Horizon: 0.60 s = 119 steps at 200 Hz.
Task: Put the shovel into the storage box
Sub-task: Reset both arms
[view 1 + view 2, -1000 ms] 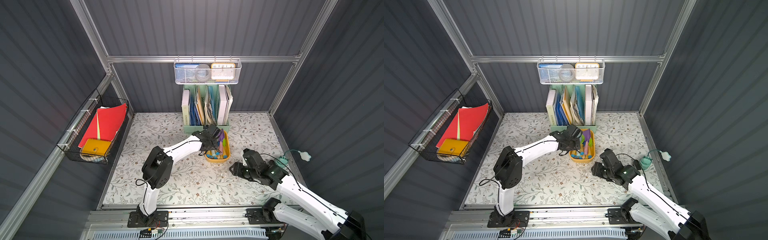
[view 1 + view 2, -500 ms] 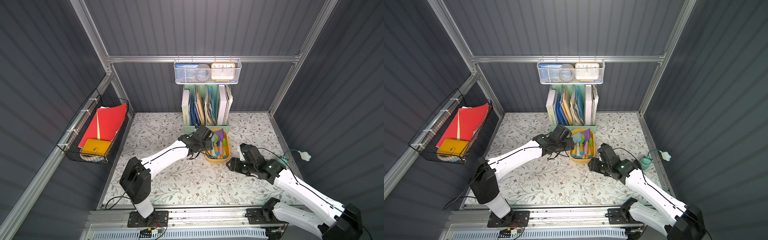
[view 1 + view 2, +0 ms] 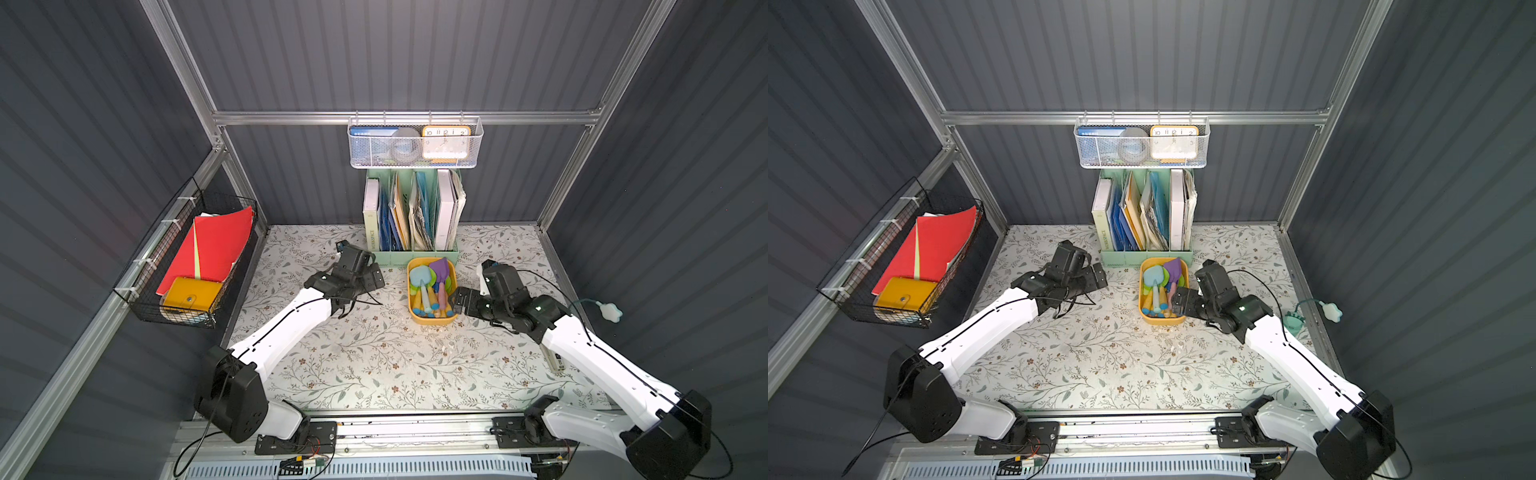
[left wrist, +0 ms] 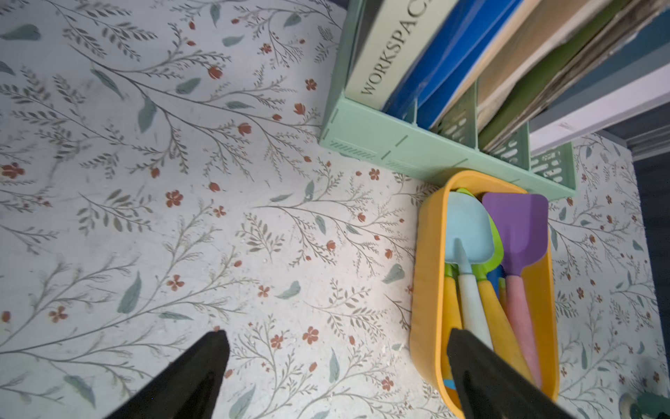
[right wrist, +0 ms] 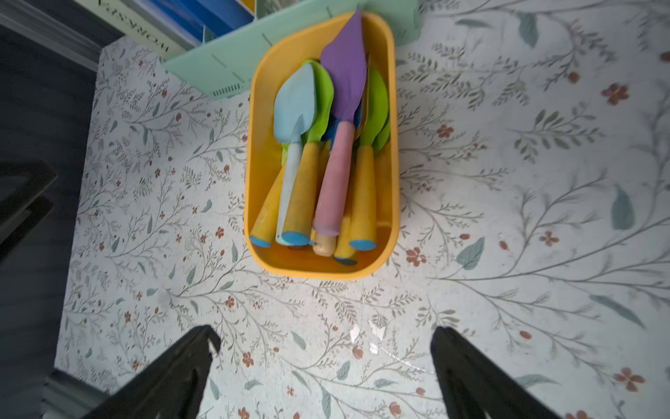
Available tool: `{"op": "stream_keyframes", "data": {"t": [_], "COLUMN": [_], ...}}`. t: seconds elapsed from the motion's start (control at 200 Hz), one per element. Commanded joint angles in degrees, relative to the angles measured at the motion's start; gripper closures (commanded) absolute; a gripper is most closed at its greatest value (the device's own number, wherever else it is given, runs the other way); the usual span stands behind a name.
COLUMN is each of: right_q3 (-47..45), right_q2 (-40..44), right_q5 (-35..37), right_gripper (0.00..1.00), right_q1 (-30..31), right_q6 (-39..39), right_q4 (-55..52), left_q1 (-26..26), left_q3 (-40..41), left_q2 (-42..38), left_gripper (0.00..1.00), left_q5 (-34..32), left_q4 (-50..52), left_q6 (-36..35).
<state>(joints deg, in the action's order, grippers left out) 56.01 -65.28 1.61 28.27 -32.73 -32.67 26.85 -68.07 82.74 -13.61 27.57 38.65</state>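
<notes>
The purple shovel [image 5: 342,83] lies in the yellow storage box [image 5: 319,270] (on top of other toy shovels [image 5: 295,105]). The left gripper [image 4: 337,335] and right gripper [image 5: 323,331] hang near the box, jaws wide open, holding nothing.

floral tabletop [image 3: 374,365] lying open across the near half, mint file rack [image 3: 395,257] closing off the far end of the storage box [image 3: 432,320], right gripper [image 3: 460,301] crowding its right wall, left gripper [image 3: 373,279] hanging apart leftward
</notes>
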Motion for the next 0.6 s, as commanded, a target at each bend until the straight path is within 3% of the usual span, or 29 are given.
{"op": "stream_keyframes", "data": {"t": [0.0, 0.145, 0.3, 0.46, 0.59], "right_q3": [2.1, -2.2, -15.9, -26.7, -32.2], "right_q2": [0.7, 5.4, 15.1, 22.6, 20.9], "right_q5": [11.6, 25.7, 40.5, 43.8, 44.6], "right_gripper": [0.01, 0.01, 0.01, 0.01, 0.01], "right_q1": [-1.4, -4.9, -9.5, -19.1, -20.6], "right_q6": [4.2, 11.2, 22.5, 22.7, 22.2], "right_q4": [-0.6, 6.1, 26.4, 32.5, 39.0], "left_q1": [-3.0, -8.2, -13.2, -19.3, -24.3], "left_q3": [1.9, 4.5, 10.5, 16.2, 25.7], "left_q2": [-1.1, -1.4, -2.2, -2.4, -5.6], "left_gripper": [0.0, 0.0, 0.0, 0.0, 0.0], "left_q5": [-4.6, -9.3, -15.9, -17.4, -16.7], "left_q4": [-1.0, -5.2, -13.7, -19.0, -31.8], "left_q6": [-4.5, -8.2, -12.1, -13.9, -16.7]}}
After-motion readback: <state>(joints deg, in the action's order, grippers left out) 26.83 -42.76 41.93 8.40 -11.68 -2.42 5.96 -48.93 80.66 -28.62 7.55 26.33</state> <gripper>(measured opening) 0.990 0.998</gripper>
